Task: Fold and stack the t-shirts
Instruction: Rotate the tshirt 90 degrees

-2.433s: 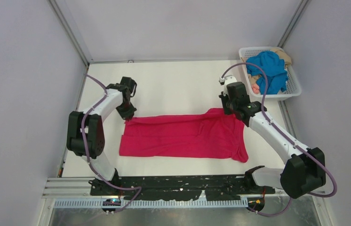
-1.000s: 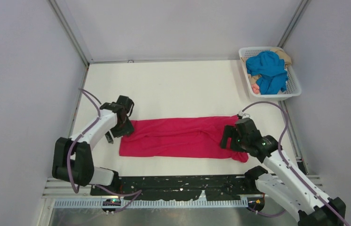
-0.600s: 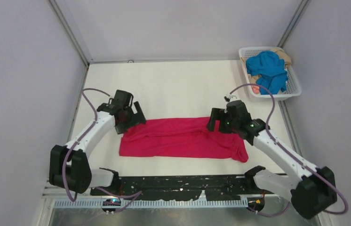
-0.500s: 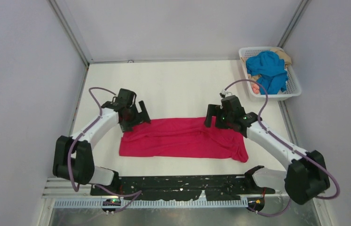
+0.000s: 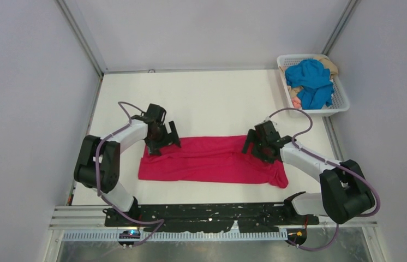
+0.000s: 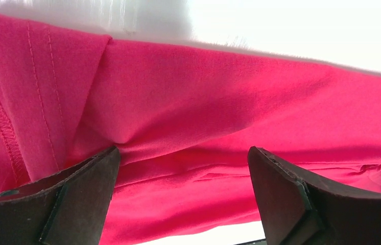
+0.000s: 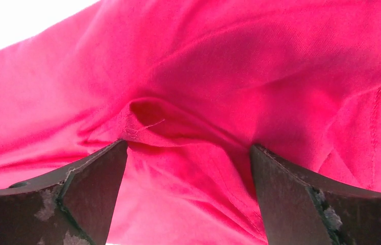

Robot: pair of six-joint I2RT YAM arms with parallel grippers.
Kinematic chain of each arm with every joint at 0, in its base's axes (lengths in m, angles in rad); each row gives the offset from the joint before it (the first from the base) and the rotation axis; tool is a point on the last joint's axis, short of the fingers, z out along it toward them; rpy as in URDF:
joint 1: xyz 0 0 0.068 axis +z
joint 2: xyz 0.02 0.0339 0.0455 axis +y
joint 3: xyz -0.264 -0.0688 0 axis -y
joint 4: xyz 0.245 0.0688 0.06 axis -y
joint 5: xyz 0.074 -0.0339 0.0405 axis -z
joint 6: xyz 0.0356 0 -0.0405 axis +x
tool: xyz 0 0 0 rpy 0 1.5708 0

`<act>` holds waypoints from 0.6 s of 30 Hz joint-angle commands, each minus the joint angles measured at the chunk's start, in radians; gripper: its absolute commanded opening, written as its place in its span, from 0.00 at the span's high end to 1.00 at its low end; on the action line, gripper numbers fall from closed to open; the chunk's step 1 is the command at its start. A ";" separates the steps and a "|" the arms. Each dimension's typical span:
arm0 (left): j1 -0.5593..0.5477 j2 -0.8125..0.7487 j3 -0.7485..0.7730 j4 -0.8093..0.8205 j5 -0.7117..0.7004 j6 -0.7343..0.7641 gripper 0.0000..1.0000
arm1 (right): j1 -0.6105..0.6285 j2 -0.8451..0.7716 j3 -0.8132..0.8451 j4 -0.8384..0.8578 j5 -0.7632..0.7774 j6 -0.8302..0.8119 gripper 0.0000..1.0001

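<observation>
Left wrist, right wrist: left gripper and right gripper, jaws spread wide, press the crimson t-shirt on the tabletop.

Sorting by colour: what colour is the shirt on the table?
The shirt is crimson-pink; top external view.

Pale grey walls enclose a white table, evenly lit.

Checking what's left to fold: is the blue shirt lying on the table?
No, the blue t-shirt lies bunched inside the white basket.
</observation>
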 commanded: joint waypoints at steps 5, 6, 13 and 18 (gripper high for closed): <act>-0.094 -0.136 -0.203 -0.041 -0.057 -0.083 0.00 | -0.121 0.282 0.171 0.165 -0.018 0.053 0.05; -0.124 -0.152 -0.219 -0.053 -0.077 -0.123 0.00 | -0.133 0.362 0.208 0.181 -0.032 0.039 0.05; -0.334 -0.288 -0.322 -0.032 -0.128 -0.459 0.00 | -0.138 0.825 0.802 0.166 -0.340 -0.025 0.05; -0.508 -0.351 -0.359 0.035 -0.224 -0.711 0.00 | -0.075 0.974 1.057 0.157 -0.399 -0.044 0.05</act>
